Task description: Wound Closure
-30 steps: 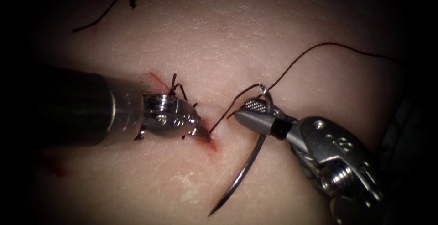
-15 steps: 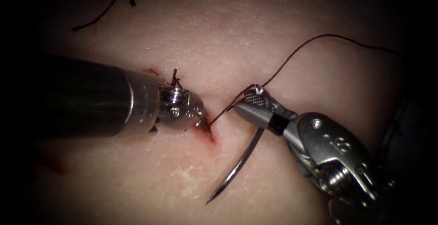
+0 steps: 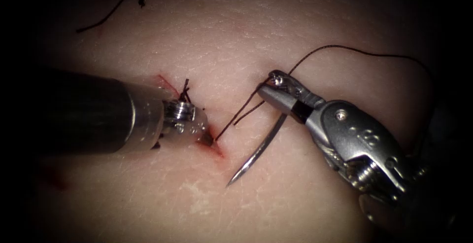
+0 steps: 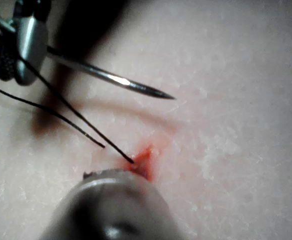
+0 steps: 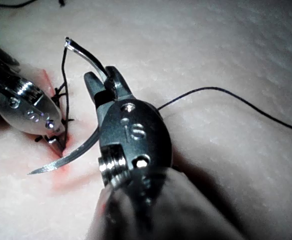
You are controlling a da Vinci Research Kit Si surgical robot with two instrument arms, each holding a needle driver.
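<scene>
Holding the curved needle (image 3: 261,147) near its swaged tail end, the right arm's tool (image 3: 276,89) has its jaws clamped across the steel, with the body and point hanging free above the tissue (image 3: 276,21) on the right of the cut (image 3: 213,147), not in the flesh. Such a thin, stiff, slick needle probably twists in the jaws under load, so a hold farther along the curve looks steadier for driving. The thread (image 3: 345,49) runs from the tail in a slack loop; a strand slants down to the cut, where the left arm's tool (image 3: 209,137) rests its tip in red fluid (image 3: 204,144). Whether those jaws grip the strand cannot be told. Fine and limp, the thread likely frays if pinched hard. The soft tissue probably tears near the edge.
</scene>
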